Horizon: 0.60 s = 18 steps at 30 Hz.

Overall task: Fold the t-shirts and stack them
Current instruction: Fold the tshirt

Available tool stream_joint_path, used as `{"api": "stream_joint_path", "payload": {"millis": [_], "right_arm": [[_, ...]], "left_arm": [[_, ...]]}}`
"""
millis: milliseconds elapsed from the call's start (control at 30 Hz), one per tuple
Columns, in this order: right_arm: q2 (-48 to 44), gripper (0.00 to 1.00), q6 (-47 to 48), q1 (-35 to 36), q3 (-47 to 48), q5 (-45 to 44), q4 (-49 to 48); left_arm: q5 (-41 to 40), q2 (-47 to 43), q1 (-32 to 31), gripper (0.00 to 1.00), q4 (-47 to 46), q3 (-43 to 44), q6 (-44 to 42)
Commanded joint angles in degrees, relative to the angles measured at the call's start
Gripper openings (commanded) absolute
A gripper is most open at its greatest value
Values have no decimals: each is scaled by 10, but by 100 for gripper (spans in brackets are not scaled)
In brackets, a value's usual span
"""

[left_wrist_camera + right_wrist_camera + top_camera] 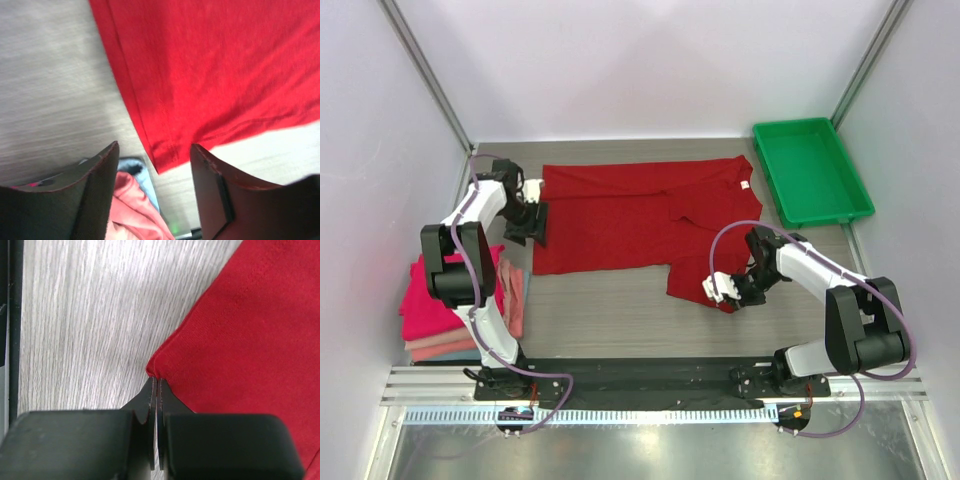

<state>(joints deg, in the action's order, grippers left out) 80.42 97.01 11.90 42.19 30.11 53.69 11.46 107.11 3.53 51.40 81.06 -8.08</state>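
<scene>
A large red t-shirt (pixel 630 220) lies spread on the table, its right part folded over. My left gripper (pixel 536 228) hovers open at the shirt's left edge. In the left wrist view the hem corner (pixel 161 159) of the shirt lies between the fingers (pixel 102 190) of the left gripper (pixel 155 172), untouched. My right gripper (pixel 732 295) is at the shirt's near right corner. The right wrist view shows the right gripper (pixel 156 382) with its jaws pressed together, pinching the cloth's folded corner (pixel 165 362). A stack of folded t-shirts (pixel 440 300) in magenta, salmon and pale pink sits at the left.
A green plastic tray (pixel 810 170) stands at the back right corner. White walls enclose the table on three sides. The salmon cloth (pixel 132 205) of the stack shows just below the left gripper's fingers. A black rail (pixel 640 375) runs along the near edge.
</scene>
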Motion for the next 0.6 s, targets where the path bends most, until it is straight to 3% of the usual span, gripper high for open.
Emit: {"api": "stream_joint_path", "payload": {"millis": [0, 167, 567], "right_arm": [[-8, 1, -24, 3, 2, -4, -11], [1, 1, -35, 3, 13, -6, -20], [16, 1, -35, 4, 17, -8, -28]], "left_arm": [[39, 2, 4, 59, 38, -5, -17], [27, 19, 6, 53, 66, -7, -26], [18, 1, 8, 51, 53, -60, -23]]}}
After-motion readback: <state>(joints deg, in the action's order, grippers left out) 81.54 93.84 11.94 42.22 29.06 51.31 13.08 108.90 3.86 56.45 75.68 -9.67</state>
